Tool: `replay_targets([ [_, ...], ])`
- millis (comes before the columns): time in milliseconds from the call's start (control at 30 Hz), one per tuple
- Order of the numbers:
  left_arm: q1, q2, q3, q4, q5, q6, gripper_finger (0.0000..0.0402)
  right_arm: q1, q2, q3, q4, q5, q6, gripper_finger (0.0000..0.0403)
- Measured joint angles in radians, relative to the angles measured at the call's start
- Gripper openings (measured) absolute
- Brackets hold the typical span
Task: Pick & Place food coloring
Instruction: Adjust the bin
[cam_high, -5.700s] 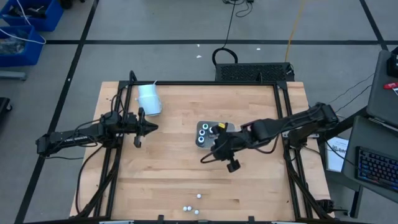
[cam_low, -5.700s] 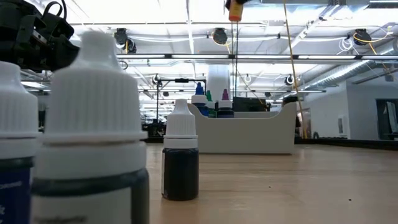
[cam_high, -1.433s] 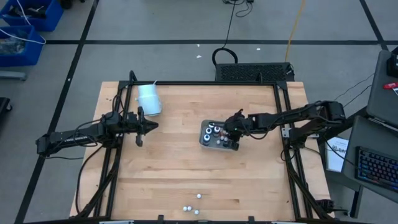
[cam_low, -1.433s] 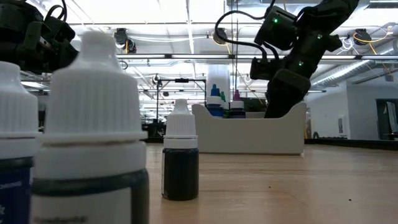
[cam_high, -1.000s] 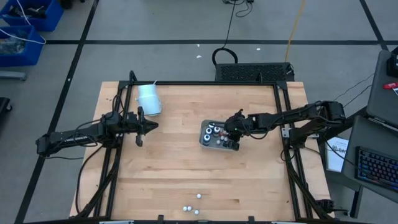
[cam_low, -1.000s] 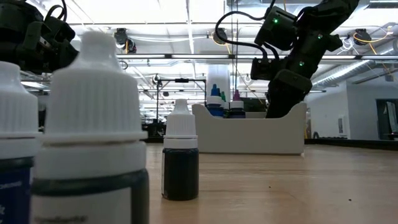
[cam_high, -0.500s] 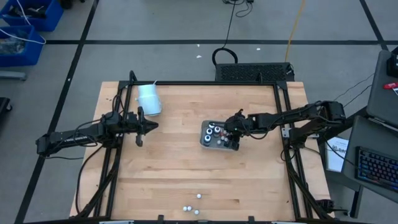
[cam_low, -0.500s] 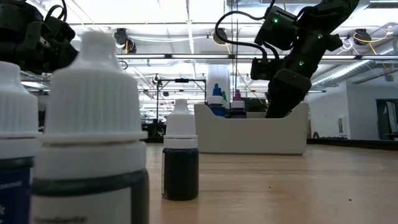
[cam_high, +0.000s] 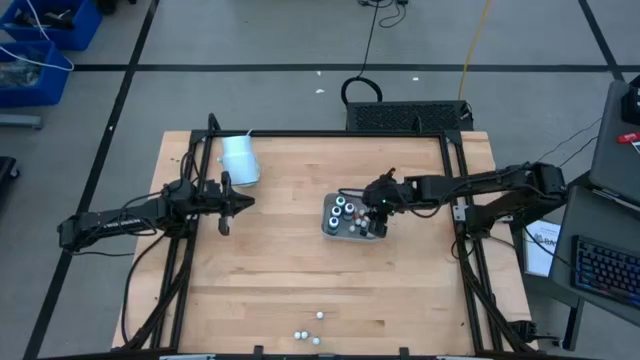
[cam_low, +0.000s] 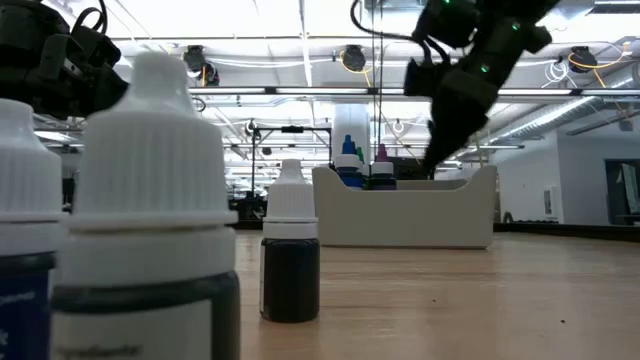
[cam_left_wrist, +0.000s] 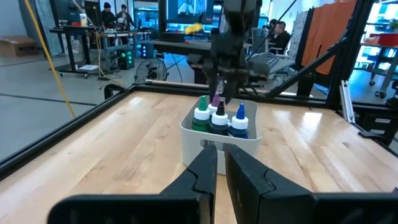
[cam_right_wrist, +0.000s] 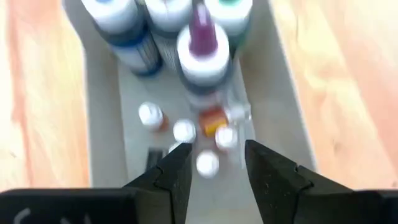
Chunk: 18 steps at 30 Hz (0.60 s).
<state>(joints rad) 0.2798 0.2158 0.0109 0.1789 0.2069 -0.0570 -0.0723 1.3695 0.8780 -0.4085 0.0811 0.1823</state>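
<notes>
Right gripper (cam_high: 377, 216) hovers over the tray (cam_high: 326, 226), fingers apart and empty.
Probably it has just let go a bottle (cam_right_wrist: 202, 46); left gripper (cam_high: 222, 204) waits aside, fingers nearly closed.

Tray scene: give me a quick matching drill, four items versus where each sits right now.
Items:
1. right gripper
2. left gripper
3. pale cup
4. three loose bottles

Places:
A. table's near edge, in front of the low camera
B. far-left part of the table, lying on its side
C. above the tray, fingers open
D. left side of the table, fingers shut, waiting

Pairs: 1-C, 2-D, 3-B, 4-A
</notes>
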Motion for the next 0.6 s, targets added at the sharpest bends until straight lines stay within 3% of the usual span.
replay_targets([
  [200, -0.001, 0.007, 0.0, 0.0, 0.0, 0.0, 0.0037, 0.008, -0.065, 0.065, -0.001, 0.03, -0.1, 0.0111],
  [400, 0.0, 0.019, 0.0, -0.003, -0.003, 0.0, 0.0037, -0.002, -0.148, 0.072, -0.017, 0.066, -0.185, 0.0014],
  [600, 0.0, 0.02, 0.0, -0.002, -0.006, 0.0, 0.0037, -0.035, -0.156, 0.073, -0.076, 0.105, -0.167, 0.0003],
])
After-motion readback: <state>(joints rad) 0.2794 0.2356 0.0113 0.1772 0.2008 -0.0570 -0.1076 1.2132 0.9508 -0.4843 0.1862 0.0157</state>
